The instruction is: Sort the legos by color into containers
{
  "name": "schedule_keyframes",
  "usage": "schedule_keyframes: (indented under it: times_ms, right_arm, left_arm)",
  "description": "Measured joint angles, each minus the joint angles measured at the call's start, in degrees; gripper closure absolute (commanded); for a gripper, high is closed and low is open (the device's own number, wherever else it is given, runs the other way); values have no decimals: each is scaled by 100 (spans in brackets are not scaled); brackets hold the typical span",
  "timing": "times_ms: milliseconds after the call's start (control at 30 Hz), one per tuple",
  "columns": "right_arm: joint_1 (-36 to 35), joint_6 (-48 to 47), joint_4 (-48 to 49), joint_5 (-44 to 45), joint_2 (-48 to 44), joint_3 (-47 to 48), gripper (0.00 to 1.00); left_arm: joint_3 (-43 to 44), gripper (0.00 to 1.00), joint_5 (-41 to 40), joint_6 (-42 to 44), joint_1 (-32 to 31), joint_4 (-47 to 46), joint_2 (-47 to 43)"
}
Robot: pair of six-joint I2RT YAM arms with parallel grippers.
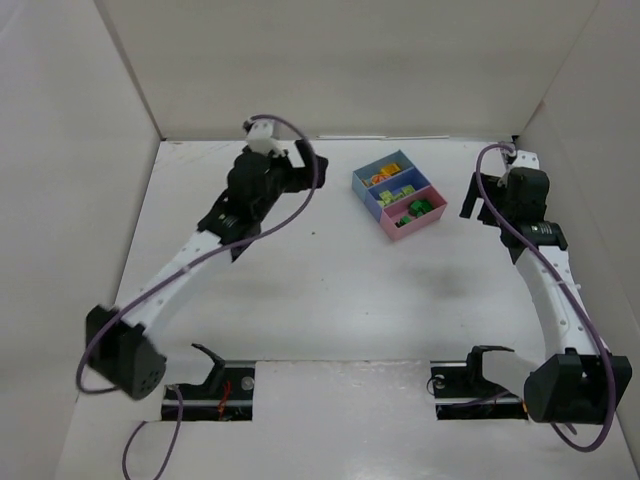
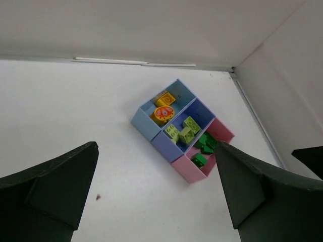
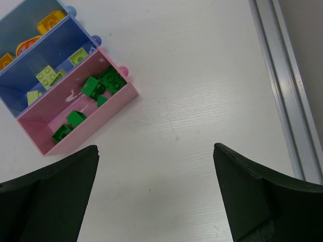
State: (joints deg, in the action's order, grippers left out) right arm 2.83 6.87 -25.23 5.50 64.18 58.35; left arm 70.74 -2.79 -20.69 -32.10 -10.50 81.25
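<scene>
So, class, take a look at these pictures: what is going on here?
Two robot arms are sorting toy bricks by colour into three joined trays. Right now the orange-yellow bricks lie in the light blue tray, the lime bricks in the darker blue tray, and the green bricks in the pink tray. The left hand and the right hand are both open, hold nothing and are clear of the trays. No brick shows outside the trays.

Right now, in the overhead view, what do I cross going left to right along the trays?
Left gripper, jaws open → light blue rectangular plastic tray holding orange-yellow bricks → darker blue tray holding lime bricks → pink tray holding dark green bricks → right gripper, jaws open.
</scene>
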Motion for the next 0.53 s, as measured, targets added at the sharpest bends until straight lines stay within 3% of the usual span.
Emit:
schedule_keyframes:
  times_ms: [133,267,533]
  right_arm:
    - [46,0,-63,-20,4,0,0]
    - [55,-20,-136,-26,4,0,0]
    - [55,-131,17,-260,-367,-227,0]
  left_arm:
    - [-1335,0,-621,-638,-81,428,-1902]
    - [-2520,0,-1036,-1241,-205,1429,-3412]
    - [-3060,0,-1510,-1939,-243,2830,-5272]
